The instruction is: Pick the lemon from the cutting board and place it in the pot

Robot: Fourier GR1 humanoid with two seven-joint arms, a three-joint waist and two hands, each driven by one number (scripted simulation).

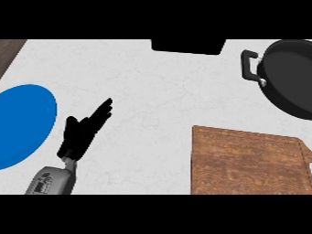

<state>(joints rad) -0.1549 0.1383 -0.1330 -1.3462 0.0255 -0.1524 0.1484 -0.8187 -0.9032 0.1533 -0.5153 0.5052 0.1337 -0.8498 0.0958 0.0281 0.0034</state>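
In the head view, the only one we have, we cannot find the lemon anywhere: the cutting board (249, 162) at lower right shows bare wood over all the part we see, and the pot (298, 78) at upper right shows a dark inside with nothing yellow in it, though its far side runs off the right edge. So we cannot say from here whether the lemon is already carried, placed, or simply out of sight; we judge the task unsettled, with no sign of a finished placement. Our left hand (83, 132) rests over the pale counter (158, 91) at lower left, fingers straight and spread, pointing up and to the right, holding nothing. Our right hand does not show at all. As for room, a wide bare stretch of counter lies between the left hand and the board, and more between board and pot. The blue plate (13, 125) sits just beside the left hand, cut by the left edge. A black block (188, 45) hangs at the top edge, well apart from the pot's handle (249, 66).
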